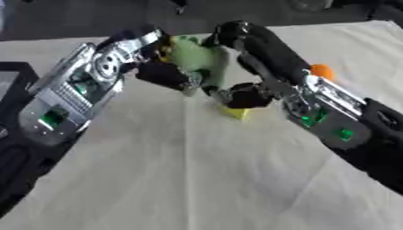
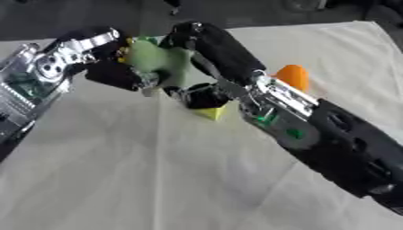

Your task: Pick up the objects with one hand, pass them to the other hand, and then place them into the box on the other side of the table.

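Observation:
A soft green object (image 1: 197, 56) hangs above the table between both hands. My left hand (image 1: 161, 72) comes in from the left, and its dark fingers curl against the object's left and lower side. From the right, my right hand (image 1: 240, 40) closes over its top and right side, with the thumb (image 1: 248, 96) curled below. A small yellow piece (image 2: 211, 112) lies on the cloth right under the right thumb. Behind the right forearm sits an orange object (image 2: 293, 76), partly hidden in the left eye view.
A pale cloth covers the table (image 1: 181, 179). A dark container (image 1: 12, 78) shows at the left edge beside my left forearm. Beyond the table's far edge lies dark floor.

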You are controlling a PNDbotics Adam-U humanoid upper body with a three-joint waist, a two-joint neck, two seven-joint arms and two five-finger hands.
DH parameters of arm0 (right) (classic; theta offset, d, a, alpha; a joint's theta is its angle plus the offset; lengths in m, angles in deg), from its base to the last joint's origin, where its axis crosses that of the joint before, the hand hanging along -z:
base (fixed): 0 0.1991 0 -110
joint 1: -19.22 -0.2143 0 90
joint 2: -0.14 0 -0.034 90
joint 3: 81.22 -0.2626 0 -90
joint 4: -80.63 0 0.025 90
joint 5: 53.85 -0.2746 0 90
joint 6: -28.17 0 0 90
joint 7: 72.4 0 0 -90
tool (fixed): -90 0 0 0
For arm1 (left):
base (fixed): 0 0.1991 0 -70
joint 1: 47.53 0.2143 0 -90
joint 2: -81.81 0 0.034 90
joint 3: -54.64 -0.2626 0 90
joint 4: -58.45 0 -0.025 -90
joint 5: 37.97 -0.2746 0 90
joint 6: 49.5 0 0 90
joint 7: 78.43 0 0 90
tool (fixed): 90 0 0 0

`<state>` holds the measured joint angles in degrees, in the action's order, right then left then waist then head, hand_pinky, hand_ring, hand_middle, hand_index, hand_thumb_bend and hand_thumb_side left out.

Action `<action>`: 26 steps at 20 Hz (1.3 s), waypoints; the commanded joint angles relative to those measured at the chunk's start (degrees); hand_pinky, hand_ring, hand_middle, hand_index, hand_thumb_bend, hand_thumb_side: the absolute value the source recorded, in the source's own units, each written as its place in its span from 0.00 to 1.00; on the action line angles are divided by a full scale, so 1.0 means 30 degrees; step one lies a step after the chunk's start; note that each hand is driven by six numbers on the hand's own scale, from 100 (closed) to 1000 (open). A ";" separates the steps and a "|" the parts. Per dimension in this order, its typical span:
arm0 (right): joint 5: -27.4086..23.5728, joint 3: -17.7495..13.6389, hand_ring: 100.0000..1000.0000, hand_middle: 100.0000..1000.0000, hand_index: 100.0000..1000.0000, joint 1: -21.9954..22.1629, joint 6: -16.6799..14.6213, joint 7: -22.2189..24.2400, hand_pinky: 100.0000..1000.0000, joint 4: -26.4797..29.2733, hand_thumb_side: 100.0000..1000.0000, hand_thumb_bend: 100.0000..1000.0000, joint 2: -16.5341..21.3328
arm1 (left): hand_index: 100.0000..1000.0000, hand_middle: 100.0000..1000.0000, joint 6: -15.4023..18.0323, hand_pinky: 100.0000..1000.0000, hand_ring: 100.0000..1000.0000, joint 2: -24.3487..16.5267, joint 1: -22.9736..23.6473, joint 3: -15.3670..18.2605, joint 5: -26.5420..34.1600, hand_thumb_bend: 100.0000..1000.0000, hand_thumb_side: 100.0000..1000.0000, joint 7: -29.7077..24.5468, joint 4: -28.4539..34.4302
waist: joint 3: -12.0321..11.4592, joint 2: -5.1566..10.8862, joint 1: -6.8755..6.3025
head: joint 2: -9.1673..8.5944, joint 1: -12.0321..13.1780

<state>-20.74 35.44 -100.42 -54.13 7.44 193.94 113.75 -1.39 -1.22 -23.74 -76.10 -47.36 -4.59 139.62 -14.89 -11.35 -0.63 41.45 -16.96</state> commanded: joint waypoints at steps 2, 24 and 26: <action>0.0311 -0.0140 0.81 0.73 0.82 -0.0042 -0.0075 0.0332 0.83 0.0427 0.06 0.60 0.0374 | 0.35 0.25 -0.0075 0.63 0.40 -0.0991 -0.0104 0.0278 0.1001 0.00 0.12 0.1153 -0.0711 | 0.0056 0.0093 -0.0079 | -0.0069 0.0207; 0.1484 -0.0918 0.89 0.86 0.93 0.1872 0.0333 0.0826 0.88 0.0427 0.25 0.60 0.1955 | 0.33 0.23 0.1085 0.65 0.41 -0.9266 0.3847 0.4789 0.1877 0.00 0.04 0.5235 -0.0696 | 0.0182 0.0127 -0.0441 | -0.0360 0.1867; 0.1425 -0.0995 0.89 0.86 0.93 0.1951 0.0303 0.0682 0.88 0.0427 0.24 0.60 0.1986 | 0.33 0.23 0.1418 0.65 0.41 -1.0212 0.4519 0.5675 0.1827 0.00 0.04 0.5563 -0.0699 | 0.0295 0.0075 -0.0404 | -0.0396 0.2502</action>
<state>-16.34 33.50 -94.10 -53.22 9.99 194.33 117.86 2.28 -28.34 -9.47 -61.60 -41.41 11.20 136.99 -13.93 -11.35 -1.27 41.04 -10.50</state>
